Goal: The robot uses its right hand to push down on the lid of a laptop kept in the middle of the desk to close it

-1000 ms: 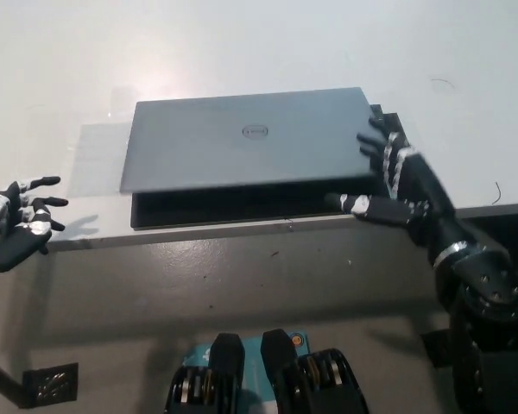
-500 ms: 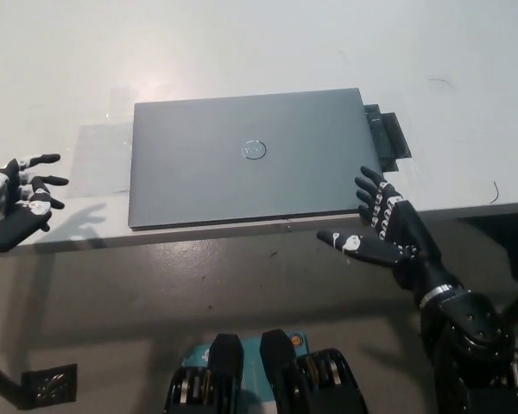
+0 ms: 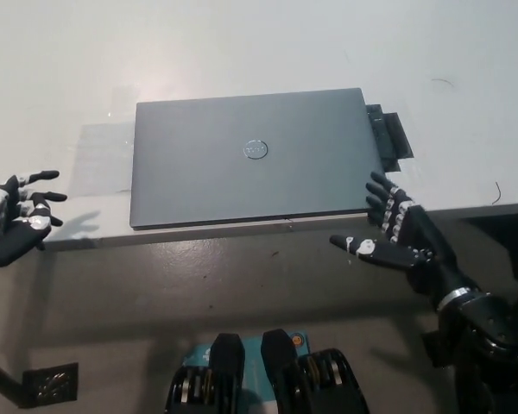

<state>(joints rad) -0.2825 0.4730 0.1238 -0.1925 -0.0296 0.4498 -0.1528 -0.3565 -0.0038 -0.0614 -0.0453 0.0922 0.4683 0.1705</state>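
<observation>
A grey laptop (image 3: pixel 250 158) lies flat on the white desk (image 3: pixel 242 52), its lid fully down with the round logo facing up. My black right hand (image 3: pixel 397 233) is open, fingers spread, just off the laptop's front right corner and over the desk's front edge, touching nothing. My black-and-white left hand (image 3: pixel 17 226) hovers open at the far left, beside the desk's front edge.
A small dark flat object (image 3: pixel 390 136) pokes out from under the laptop's right side. A thin dark scrap (image 3: pixel 497 191) lies near the desk's right front edge. A dark bracket (image 3: pixel 47 384) sits on the floor at lower left.
The lid went from partly raised to fully shut. My right hand came off the laptop's right edge and dropped back toward the front of the desk.
</observation>
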